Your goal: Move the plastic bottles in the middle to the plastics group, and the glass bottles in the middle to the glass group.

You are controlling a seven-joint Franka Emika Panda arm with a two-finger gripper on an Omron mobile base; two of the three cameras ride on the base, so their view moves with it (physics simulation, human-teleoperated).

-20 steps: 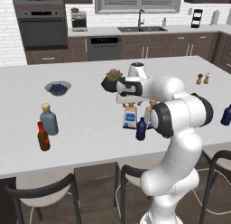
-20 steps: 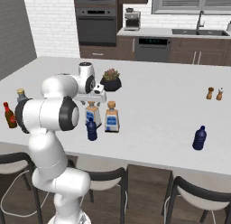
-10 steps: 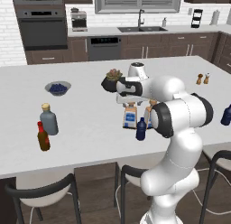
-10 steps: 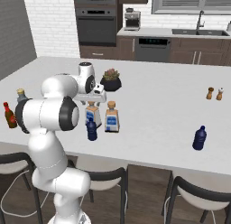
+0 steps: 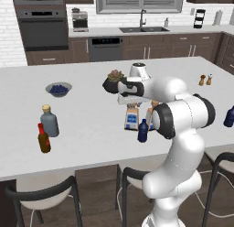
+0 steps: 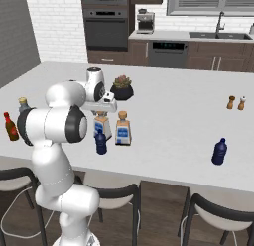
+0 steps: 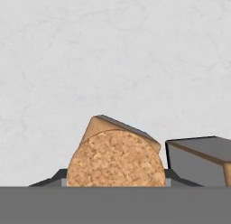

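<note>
You've got the gripper (image 6: 102,111) parked right on top of one of the two labelled glass bottles, the one (image 6: 102,126) nearer the arm in the right base view. In the hand view a tan cork stopper (image 7: 116,160) sits dead centre at the bottom, with the corner of the second bottle's shoulder (image 7: 198,157) poking in beside it. The fingertips themselves show in that view, one on each side of the stopper and up against it, and from the base cameras they show just below the hand, so the pincer looks closed in on the stopper.

Where your stuff is: both glass bottles stand upright side by side in the middle of the white island counter (image 5: 91,116), the other one (image 6: 123,131) just beside the first. A small dark blue plastic bottle (image 6: 101,143) stands right in front of them, nearer the stools.

At one end of the counter you've got the squat grey-blue bottle (image 5: 49,123) with the slim brown red-capped bottle (image 5: 44,139) near it. Well apart, toward the opposite end, another dark blue bottle (image 6: 219,152) stands alone near the counter's edge.

Behind the middle bottles there's a potted plant (image 5: 113,81), and a bowl of blue stuff (image 5: 58,89) further along. Salt and pepper shakers (image 6: 236,102) stand off on the far side.
</note>
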